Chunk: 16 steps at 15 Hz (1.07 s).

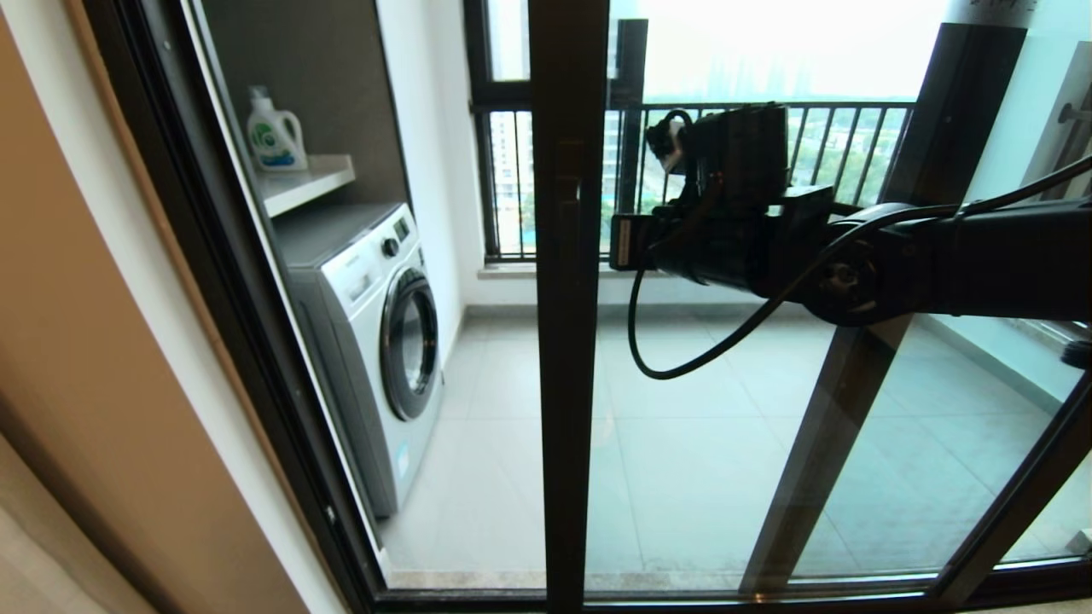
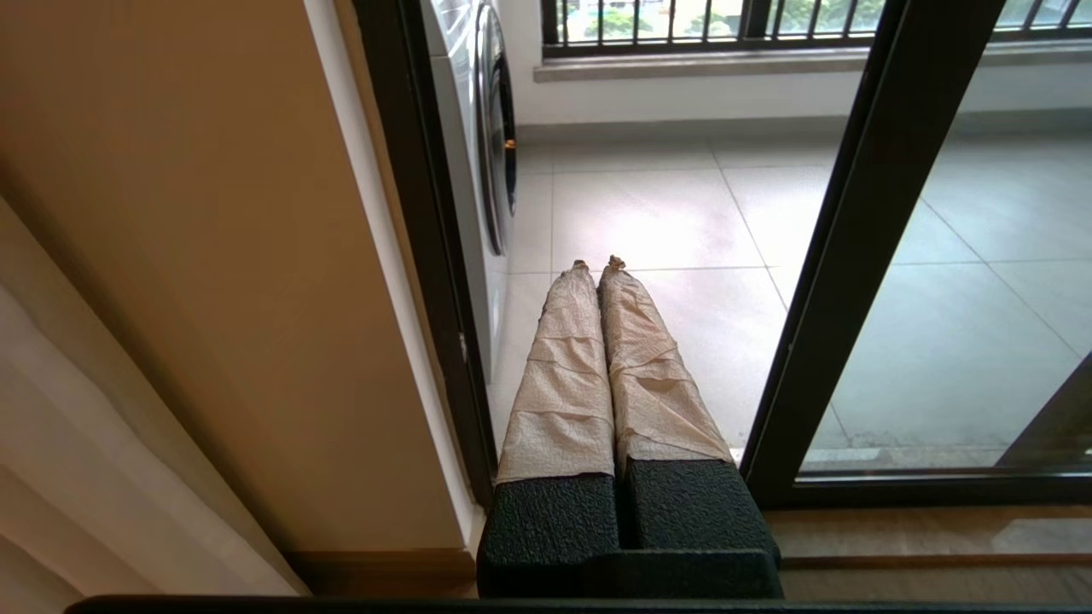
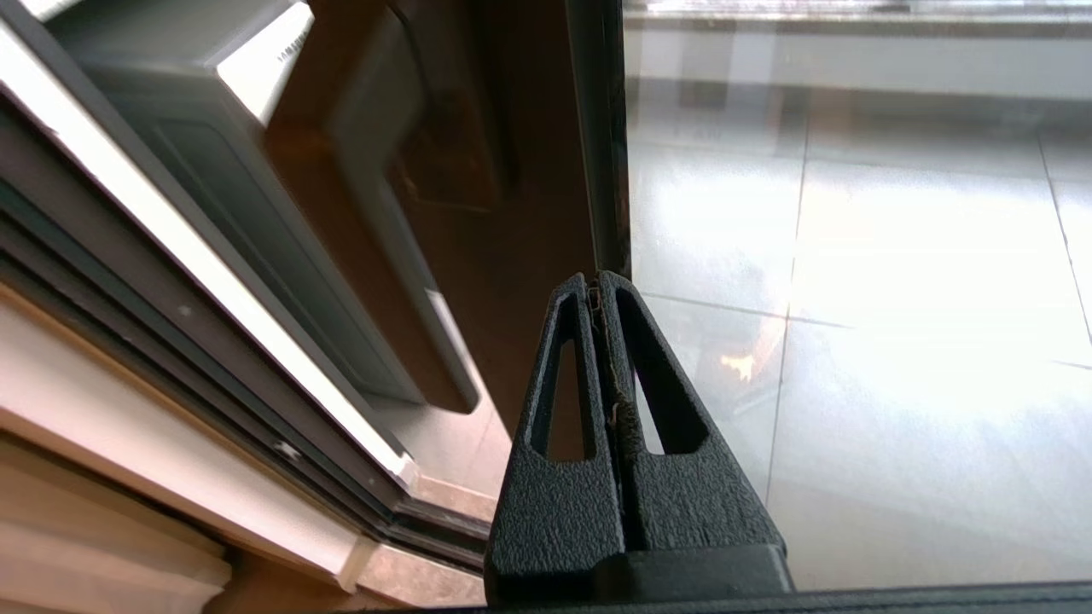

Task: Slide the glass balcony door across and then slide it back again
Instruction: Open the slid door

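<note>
Right now I am moving my right gripper (image 3: pixel 601 286) close to the leading upright of the glass balcony door (image 1: pixel 567 341), fingers pressed together on nothing, tips touching or nearly touching the frame edge where it meets the pane. The door is standing partway across the opening, with bare gap between its upright and the outer frame (image 1: pixel 213 281) by the washing machine (image 1: pixel 375 341).

My left gripper (image 2: pixel 597 269) is pointing level toward that gap, its paper-wrapped fingers (image 2: pixel 563 375) clenched empty, near the sill.

Risks I am weighing:
- Closed tips are close to a slim, smooth metal edge; they could be skidding off onto the glass, so the push would be landing on the pane.
- My left arm is sitting near the door's path; a slide toward the washer could be pinching it against the frame.
- The slack cable (image 1: pixel 674 358) is looping close to the upright and could be snagging.

Hard to make out: the pull handle is showing only dimly, the exact place of my right fingertips is blocked by my own wrist in the head view, and the track (image 3: pixel 256 409) is showing only in part.
</note>
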{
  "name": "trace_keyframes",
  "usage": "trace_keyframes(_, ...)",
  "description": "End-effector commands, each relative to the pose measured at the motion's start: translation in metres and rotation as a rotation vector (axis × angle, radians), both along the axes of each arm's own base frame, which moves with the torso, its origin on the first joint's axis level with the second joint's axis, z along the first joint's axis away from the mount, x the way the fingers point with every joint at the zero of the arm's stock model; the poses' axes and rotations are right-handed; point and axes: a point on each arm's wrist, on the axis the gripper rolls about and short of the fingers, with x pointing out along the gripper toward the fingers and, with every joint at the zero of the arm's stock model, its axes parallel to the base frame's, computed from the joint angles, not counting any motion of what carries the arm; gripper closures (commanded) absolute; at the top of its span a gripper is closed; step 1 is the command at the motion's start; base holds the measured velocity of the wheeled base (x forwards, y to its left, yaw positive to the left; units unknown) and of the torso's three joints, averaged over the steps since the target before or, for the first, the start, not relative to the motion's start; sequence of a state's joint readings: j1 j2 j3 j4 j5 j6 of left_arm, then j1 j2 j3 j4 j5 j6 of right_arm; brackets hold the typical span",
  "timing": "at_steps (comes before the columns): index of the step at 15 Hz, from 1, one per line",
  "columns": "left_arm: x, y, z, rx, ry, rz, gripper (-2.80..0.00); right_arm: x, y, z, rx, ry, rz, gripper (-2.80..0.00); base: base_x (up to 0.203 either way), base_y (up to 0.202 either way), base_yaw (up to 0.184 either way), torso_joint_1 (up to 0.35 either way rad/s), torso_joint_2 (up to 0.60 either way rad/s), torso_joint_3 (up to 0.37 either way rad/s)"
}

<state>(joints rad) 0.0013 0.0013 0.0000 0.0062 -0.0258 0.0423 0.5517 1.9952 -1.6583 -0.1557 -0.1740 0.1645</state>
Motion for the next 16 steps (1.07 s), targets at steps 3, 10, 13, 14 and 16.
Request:
trace_keyframes(3,0.000,0.000,0.000,0.001,0.002,0.000,0.00,-0.045,0.004,0.045,0.067,-0.093,0.061,0.00,0.000,0.000,0.000,0.000,0.00,0.000)
trace_keyframes(10,0.000,0.000,0.000,0.001,0.002,0.000,0.00,-0.040,0.054,0.039,0.071,-0.135,0.142,0.00,0.000,0.000,0.000,0.000,0.00,0.000)
trace_keyframes(13,0.000,0.000,0.000,0.001,0.002,0.001,0.00,-0.006,0.075,0.015,0.050,-0.132,0.107,0.00,0.000,0.000,0.000,0.000,0.00,0.000)
trace_keyframes(14,0.000,0.000,0.000,0.001,0.002,0.000,0.00,0.001,0.079,0.005,0.037,-0.119,0.104,0.00,0.000,0.000,0.000,0.000,0.00,0.000)
trace_keyframes(16,0.000,0.000,0.000,0.001,0.002,0.000,0.00,0.009,0.085,-0.011,0.019,-0.099,0.104,0.00,0.000,0.000,0.000,0.000,0.00,0.000)
